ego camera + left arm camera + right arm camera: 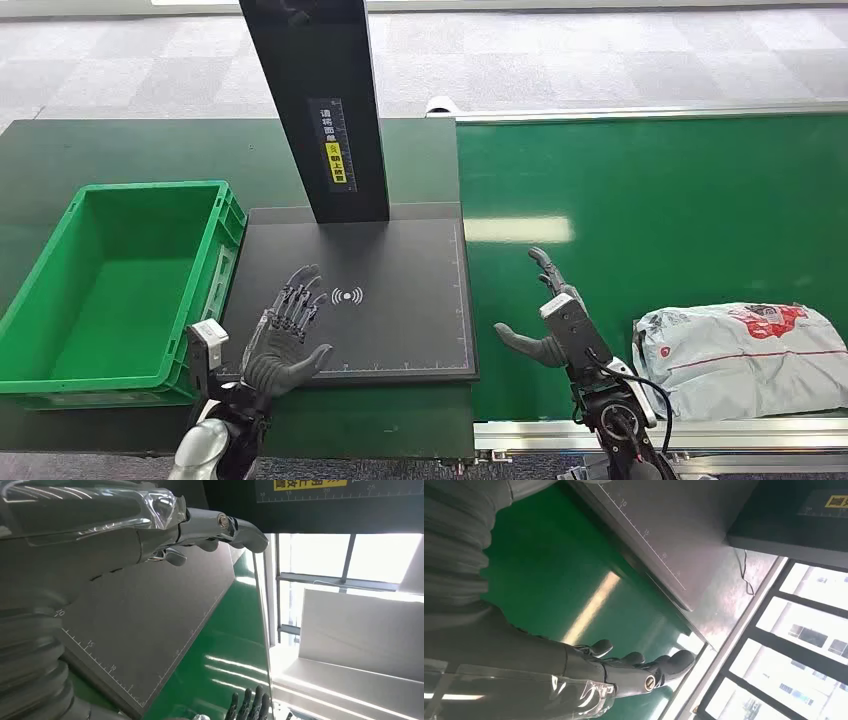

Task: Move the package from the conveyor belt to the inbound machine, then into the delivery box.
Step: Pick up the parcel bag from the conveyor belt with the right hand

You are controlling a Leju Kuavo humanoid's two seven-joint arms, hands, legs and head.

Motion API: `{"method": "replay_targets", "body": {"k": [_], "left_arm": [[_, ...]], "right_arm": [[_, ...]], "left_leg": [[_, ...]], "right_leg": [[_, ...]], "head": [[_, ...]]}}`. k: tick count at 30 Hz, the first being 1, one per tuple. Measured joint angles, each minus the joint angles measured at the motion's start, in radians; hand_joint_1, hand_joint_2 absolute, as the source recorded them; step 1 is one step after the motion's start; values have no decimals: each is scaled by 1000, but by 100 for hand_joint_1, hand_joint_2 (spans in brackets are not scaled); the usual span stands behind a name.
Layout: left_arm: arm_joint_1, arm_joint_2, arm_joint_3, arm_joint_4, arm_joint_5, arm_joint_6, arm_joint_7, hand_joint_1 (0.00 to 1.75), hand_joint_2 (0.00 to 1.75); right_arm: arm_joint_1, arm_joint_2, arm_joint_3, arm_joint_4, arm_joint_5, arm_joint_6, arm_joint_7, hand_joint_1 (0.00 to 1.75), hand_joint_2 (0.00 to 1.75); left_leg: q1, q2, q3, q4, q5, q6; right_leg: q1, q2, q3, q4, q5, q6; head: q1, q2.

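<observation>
The package (745,358) lies flat, long axis along the conveyor belt (650,190); left hand (285,340) and right hand (555,320) hover empty, fingers spread.

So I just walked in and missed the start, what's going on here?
The robot is about to move a package. Both hands are open and hold nothing: the left hand hovers over the black scanner pad, the right hand over the green conveyor belt. The grey package lies on the belt beside the right hand, untouched. The green box is empty.
</observation>
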Motion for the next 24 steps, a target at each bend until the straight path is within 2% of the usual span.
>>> {"method": "replay_targets", "body": {"k": [4, 11, 16, 20, 24], "left_arm": [[0, 0, 0, 0, 0, 0, 0, 0, 175], [5, 0, 2, -10, 0, -1, 14, 0, 175], [7, 0, 5, -19, 0, -1, 22, 0, 175], [17, 0, 9, -34, 0, -5, 31, 0, 175], [26, 0, 12, -53, 0, -9, 47, 0, 175]], "right_arm": [[0, 0, -1, 0, 49, -46, 10, 0, 175], [-11, -23, -53, 6, 319, -265, 107, 0, 175], [-19, -37, -99, 17, 418, -294, 140, 0, 175], [-21, -49, -143, 27, 589, -329, 221, 0, 175], [-26, -58, -219, 46, 716, -315, 300, 0, 175]], "left_leg": [[0, 0, 0, 0, 0, 0], [0, 0, 0, 0, 0, 0], [0, -1, 0, 0, 0, 0], [0, -1, 0, 0, 0, 0], [0, -1, 0, 0, 0, 0]], "right_leg": [[0, 0, 0, 0, 0, 0], [0, 0, 1, 0, 0, 0], [0, 0, 1, 0, 0, 0], [0, 0, 0, 0, 0, 0], [0, 0, 1, 0, 0, 0]], "head": [[0, 0], [0, 0], [0, 0], [0, 0], [0, 0]]}}
